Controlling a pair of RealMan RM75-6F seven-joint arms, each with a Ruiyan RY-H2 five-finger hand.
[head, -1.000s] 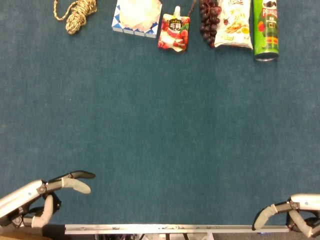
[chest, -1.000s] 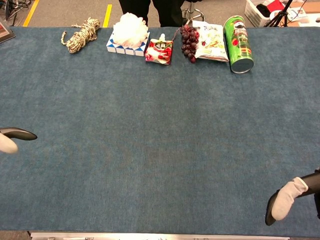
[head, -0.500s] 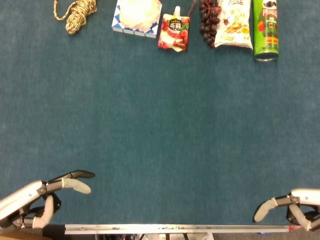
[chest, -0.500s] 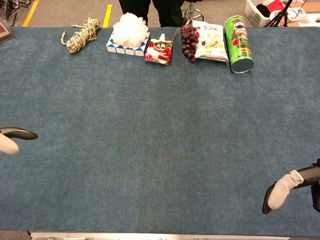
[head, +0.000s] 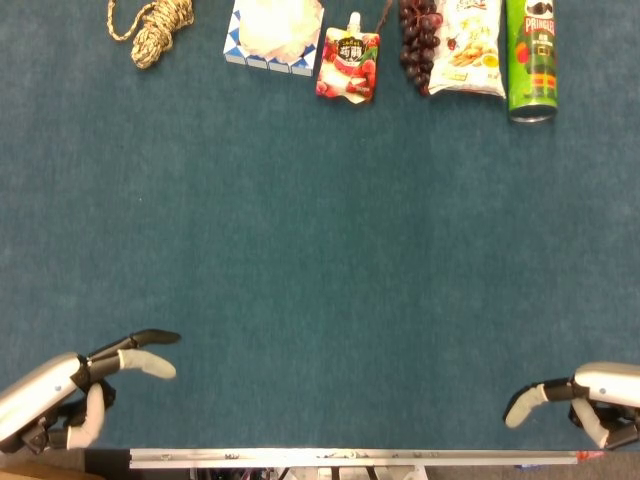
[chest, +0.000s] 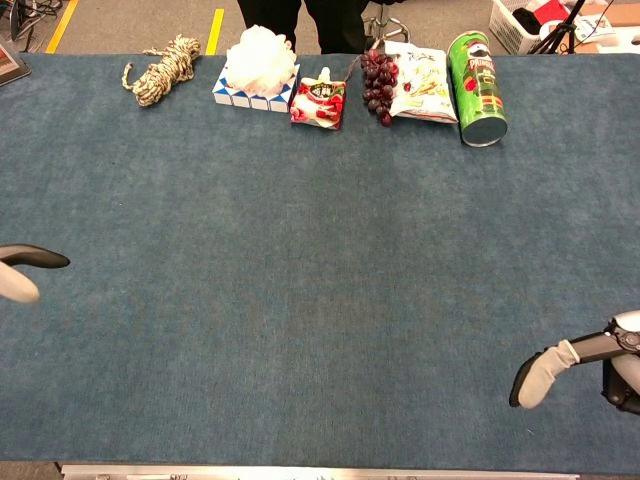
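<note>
My left hand (head: 85, 385) hovers over the near left corner of the blue table (head: 320, 230), fingers apart and holding nothing; only its fingertips (chest: 20, 272) show in the chest view. My right hand (head: 575, 400) sits at the near right edge, also empty with fingers spread, seen again as the right hand (chest: 575, 362) in the chest view. Along the far edge lie a coiled rope (head: 152, 28), a tissue box (head: 273, 32), a red drink pouch (head: 349, 62), dark grapes (head: 419, 42), a snack bag (head: 469, 48) and a green Pringles can (head: 532, 60). Both hands are far from these.
A metal rail (head: 350, 457) runs along the near table edge. Beyond the far edge stand a person's legs (chest: 300, 15), a white basket (chest: 525, 20) and a yellow floor line (chest: 215, 25).
My right hand has shifted slightly, its fingers reaching further left and lower. My left hand drew back a little toward the left edge.
</note>
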